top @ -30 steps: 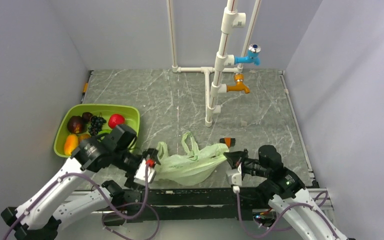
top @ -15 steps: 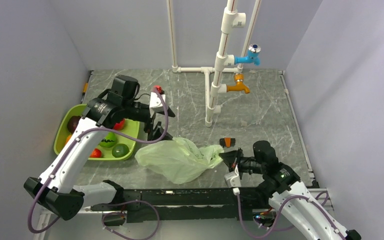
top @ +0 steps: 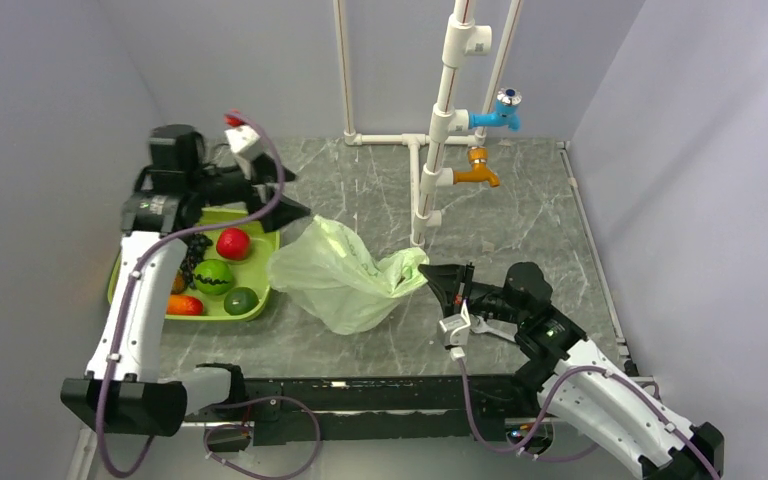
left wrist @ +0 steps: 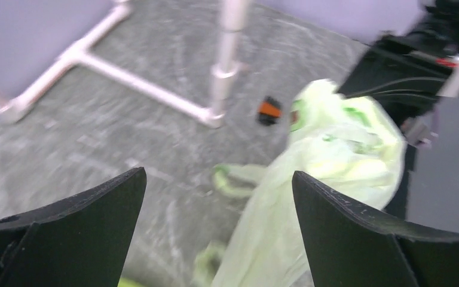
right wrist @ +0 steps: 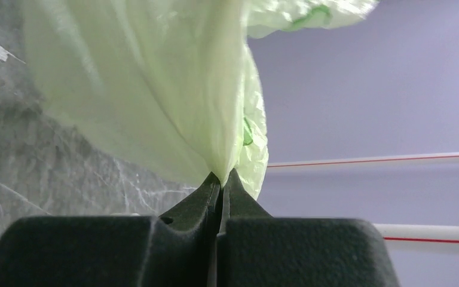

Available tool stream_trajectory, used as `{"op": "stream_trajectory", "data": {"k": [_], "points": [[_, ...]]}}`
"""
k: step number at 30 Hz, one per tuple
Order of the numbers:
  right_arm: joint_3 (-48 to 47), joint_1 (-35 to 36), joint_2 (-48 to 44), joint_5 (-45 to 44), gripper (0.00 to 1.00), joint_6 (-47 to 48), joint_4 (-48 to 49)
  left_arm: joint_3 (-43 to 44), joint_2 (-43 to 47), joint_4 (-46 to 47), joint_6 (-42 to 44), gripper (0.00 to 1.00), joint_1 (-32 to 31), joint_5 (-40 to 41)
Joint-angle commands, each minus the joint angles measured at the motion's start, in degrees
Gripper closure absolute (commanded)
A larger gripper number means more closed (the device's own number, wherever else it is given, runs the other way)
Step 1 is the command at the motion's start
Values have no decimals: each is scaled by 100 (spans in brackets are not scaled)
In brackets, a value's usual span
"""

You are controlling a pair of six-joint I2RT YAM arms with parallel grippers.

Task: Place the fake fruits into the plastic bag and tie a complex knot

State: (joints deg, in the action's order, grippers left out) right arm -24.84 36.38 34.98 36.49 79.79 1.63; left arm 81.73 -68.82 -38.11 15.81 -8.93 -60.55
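The plastic bag [top: 340,275] is pale green and crumpled, and hangs over the middle of the table. My right gripper [top: 428,276] is shut on the bag's right edge and holds that edge raised. In the right wrist view the jaws [right wrist: 221,177] pinch the film, and the bag [right wrist: 155,89] hangs in front of them. My left gripper [top: 295,205] is open and empty, raised above the bag's left side. The left wrist view, blurred, shows the bag [left wrist: 311,197] beyond the gripper [left wrist: 218,173]. The fake fruits lie in the lime tray [top: 263,238]: a red one [top: 232,243], a green one [top: 213,277], a dark green one [top: 241,300] and an orange-red one [top: 185,305].
A white pipe stand [top: 422,190] with a blue tap [top: 500,112] and an orange tap [top: 478,175] stands behind the bag. A small orange and black item [left wrist: 269,110] lies near the pipe's foot. Grey walls close in three sides.
My left arm swung from the near edge up and back to above the tray's right end. My right gripper rose and lifted the bag's right edge; the bag bunched up.
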Motion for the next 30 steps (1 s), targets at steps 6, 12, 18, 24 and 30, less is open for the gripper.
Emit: {"op": "stream_trajectory", "data": {"k": [6,12,18,24,30], "points": [[197,21,-513,35,100,138,-132,138,488,-1588,2345,1,2089,-341],[244,42,52,505,100,102,662,300,304,-2262,3256,1,-264,-316],[165,175,472,745,100,207,1482,-506,104,135,1600,0,-2237,188],[122,483,508,722,100,232,1653,-787,-422,761,1030,1,-3131,400],[148,800,369,303,93,-26,1860,-936,-494,557,1132,77,-3341,610]]}}
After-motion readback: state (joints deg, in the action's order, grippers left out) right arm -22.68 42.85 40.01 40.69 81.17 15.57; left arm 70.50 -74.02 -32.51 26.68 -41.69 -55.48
